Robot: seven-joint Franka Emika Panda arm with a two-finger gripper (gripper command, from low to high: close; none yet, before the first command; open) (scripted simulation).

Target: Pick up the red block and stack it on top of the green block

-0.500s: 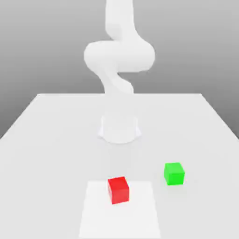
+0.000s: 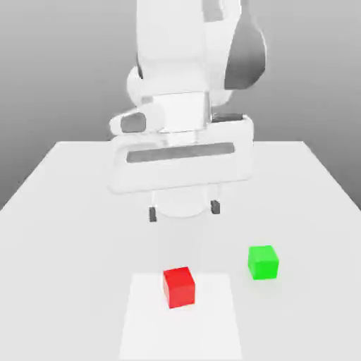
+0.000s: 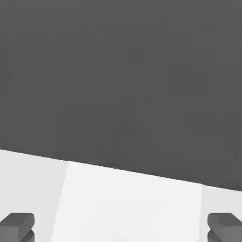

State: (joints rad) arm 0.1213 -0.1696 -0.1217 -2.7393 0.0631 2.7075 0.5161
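Gripper (image 2: 184, 211) lowered into view; two blocks (image 2: 179, 288) unmoved.

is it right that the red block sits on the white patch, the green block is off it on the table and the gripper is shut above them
The gripper is not shut: the exterior view shows its two fingers spread wide apart, with nothing between them. The rest stands: the red block is on the white patch, and the green block is off it.

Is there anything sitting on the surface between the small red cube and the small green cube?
Nothing: in the exterior view, only bare pale surface separates the small red cube from the small green cube.
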